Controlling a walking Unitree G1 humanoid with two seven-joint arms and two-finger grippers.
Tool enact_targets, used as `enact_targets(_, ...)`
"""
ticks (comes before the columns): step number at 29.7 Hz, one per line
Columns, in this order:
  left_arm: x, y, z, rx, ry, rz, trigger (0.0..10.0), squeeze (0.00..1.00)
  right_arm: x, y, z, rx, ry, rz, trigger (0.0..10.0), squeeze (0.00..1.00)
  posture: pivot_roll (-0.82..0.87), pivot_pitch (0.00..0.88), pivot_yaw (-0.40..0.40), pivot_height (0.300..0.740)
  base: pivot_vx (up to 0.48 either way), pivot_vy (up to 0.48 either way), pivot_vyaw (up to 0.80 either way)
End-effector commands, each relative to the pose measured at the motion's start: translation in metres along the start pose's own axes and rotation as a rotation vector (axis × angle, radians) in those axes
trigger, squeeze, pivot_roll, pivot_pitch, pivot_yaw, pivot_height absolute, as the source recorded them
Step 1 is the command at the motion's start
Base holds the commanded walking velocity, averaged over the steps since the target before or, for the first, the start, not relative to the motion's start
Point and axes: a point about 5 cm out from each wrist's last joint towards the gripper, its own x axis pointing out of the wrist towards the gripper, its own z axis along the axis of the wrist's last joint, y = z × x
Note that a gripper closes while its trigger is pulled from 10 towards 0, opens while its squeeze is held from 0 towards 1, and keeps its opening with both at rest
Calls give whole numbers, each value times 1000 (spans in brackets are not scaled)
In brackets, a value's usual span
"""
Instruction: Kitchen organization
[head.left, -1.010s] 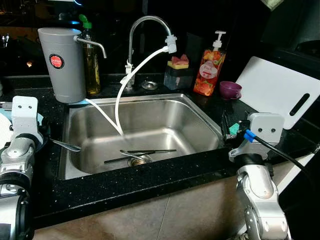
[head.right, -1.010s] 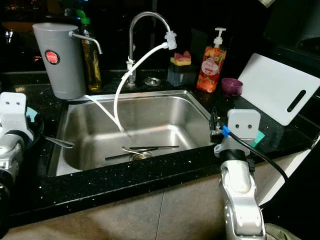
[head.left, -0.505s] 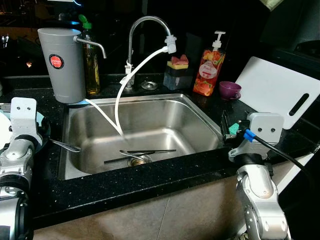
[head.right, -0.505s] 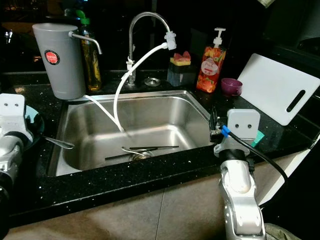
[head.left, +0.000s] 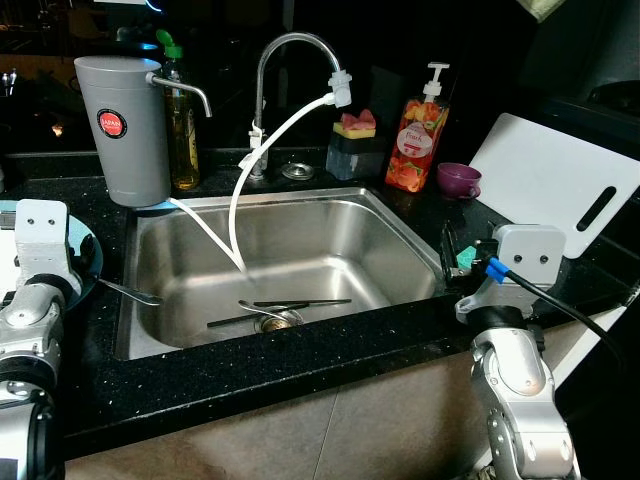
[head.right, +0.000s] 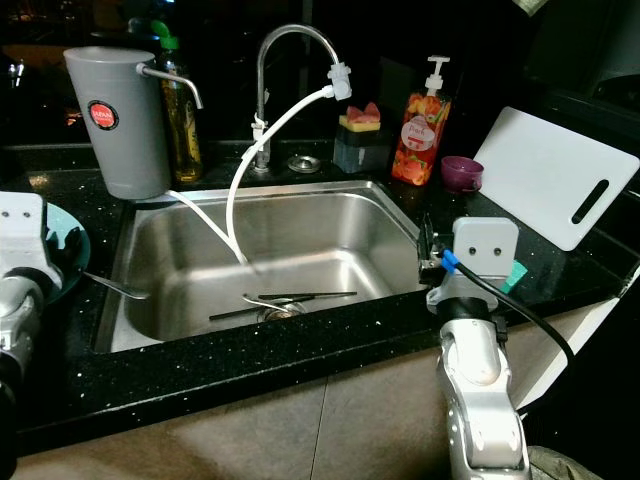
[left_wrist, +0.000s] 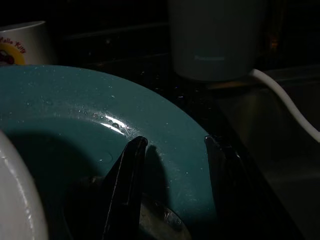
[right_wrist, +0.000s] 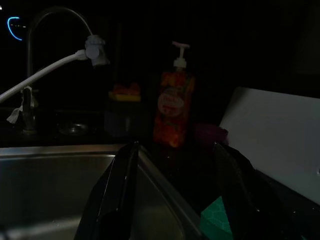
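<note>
A teal plate (head.left: 90, 262) lies on the black counter left of the sink, and a spoon (head.left: 131, 292) sticks out from it over the sink's edge. My left gripper (left_wrist: 172, 175) hovers open just above that plate (left_wrist: 75, 115), both fingers over its rim. Chopsticks and a spoon (head.left: 283, 306) lie around the drain of the steel sink (head.left: 400, 235). To the sink's right, my right gripper (right_wrist: 175, 190) stands open over the counter, with a green sponge (right_wrist: 217, 220) beside one finger. The same sponge (head.left: 466, 257) shows beside the right wrist.
A grey water filter jug (head.left: 125, 130) with a white hose, an oil bottle (head.left: 183, 120), the tap (head.left: 290, 45), a sponge holder (head.left: 356, 145), an orange soap dispenser (head.left: 418, 135), a purple cup (head.left: 459, 180) and a white cutting board (head.left: 555, 180) line the counter. A white mug (left_wrist: 22, 45) stands beyond the plate.
My left arm has shifted slightly left, so more of the teal plate shows. The right arm has not moved.
</note>
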Motion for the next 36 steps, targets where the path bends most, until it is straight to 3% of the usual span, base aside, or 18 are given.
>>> enact_targets(1, -8, -1, -21, -6, 82, -10, 10000, 0, 1, 1, 0, 10, -3, 4, 10000, 0, 18, 97, -123, 740, 0, 0, 0)
enact_targets(17, -11, -1, -28, 5, 128, 1, 10000, 0, -1, 0, 0, 8, -3, -3, 10000, 0, 8, 98, -113, 740, 0, 0, 0)
enact_targets(36, -4, -1, -19, 20, 133, 35, 10000, 0, -1, -3, 2, -5, -4, -5, 10000, 0, -12, 97, -113, 740, 0, 0, 0)
